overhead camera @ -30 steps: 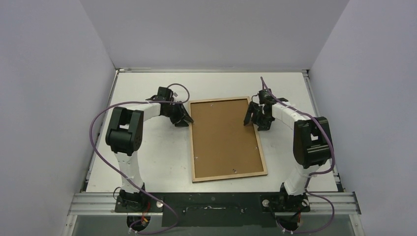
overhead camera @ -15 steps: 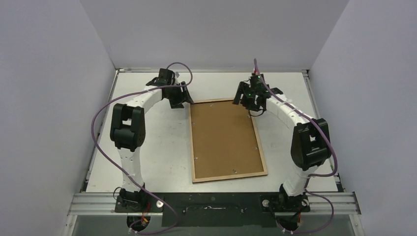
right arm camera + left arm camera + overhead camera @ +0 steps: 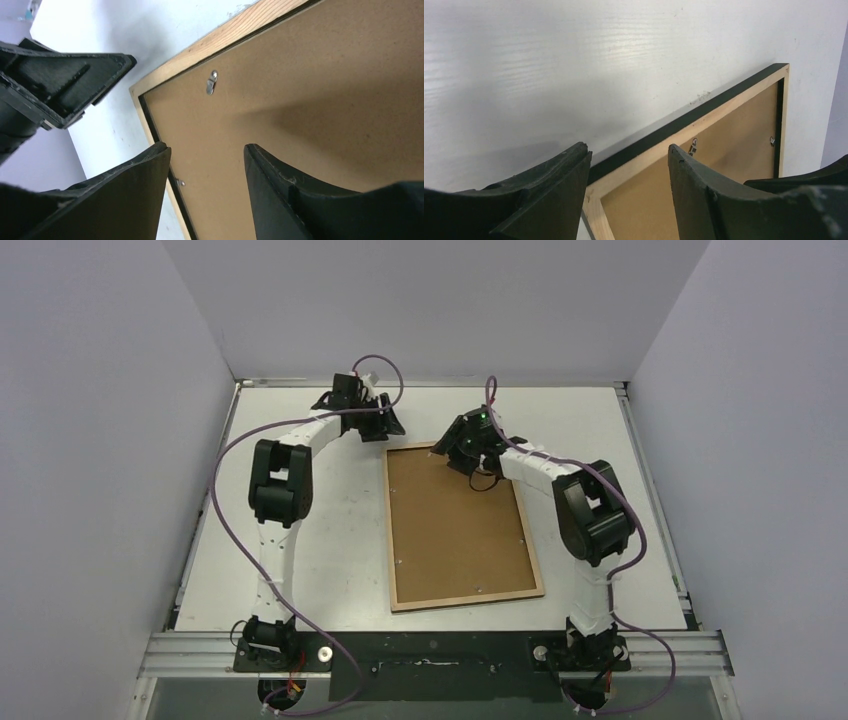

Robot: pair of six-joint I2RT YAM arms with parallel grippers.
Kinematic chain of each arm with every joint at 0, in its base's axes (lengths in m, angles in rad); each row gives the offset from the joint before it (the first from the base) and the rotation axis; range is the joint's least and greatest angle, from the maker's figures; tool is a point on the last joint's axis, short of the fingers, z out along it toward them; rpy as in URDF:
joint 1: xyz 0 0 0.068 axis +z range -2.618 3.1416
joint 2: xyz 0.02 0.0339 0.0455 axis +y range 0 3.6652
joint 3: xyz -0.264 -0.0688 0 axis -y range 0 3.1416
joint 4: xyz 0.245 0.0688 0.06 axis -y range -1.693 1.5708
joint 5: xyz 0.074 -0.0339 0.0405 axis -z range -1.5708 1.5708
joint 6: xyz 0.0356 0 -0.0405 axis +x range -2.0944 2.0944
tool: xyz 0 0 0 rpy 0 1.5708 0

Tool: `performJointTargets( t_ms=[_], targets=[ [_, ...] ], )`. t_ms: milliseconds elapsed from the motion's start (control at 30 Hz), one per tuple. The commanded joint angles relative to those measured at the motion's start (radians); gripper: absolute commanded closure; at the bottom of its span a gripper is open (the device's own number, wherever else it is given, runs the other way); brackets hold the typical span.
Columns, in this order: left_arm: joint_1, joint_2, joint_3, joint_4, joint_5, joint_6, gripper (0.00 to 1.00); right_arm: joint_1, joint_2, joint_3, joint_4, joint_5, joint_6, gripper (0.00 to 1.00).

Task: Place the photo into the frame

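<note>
The frame lies face down in the middle of the table, its light wood rim up and its black side edge showing. A brown backing board fills it, and the photo is hidden. My left gripper hovers open at the frame's far-left corner, which shows between its fingers. My right gripper hangs open over the far end of the board, holding nothing. Small metal turn clips sit along the inner rim.
White walls close in the table on the left, right and back. Both arms reach out to the far end, their grippers close to each other. The left gripper's finger shows in the right wrist view.
Both arms have swung from the frame's long sides to its far end. The left gripper went to the far-left corner, the right one leftward over the far edge.
</note>
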Motion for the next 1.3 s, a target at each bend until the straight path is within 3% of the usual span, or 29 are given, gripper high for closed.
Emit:
performJointTargets(
  t_ms=[0,500,1267],
  targets=[
    [-0.006,0.043,0.093,0.089,0.086,0.005,0.45,0.005,0.043,0.035,0.105,0.09,0.112,0.44],
    [0.001,0.077,0.088,0.06,0.206,0.056,0.56,0.019,0.221,0.149,0.158,0.06,0.223,0.49],
    [0.007,0.102,0.092,0.031,0.295,0.073,0.64,0.043,0.295,0.159,0.206,0.071,0.313,0.51]
  ],
)
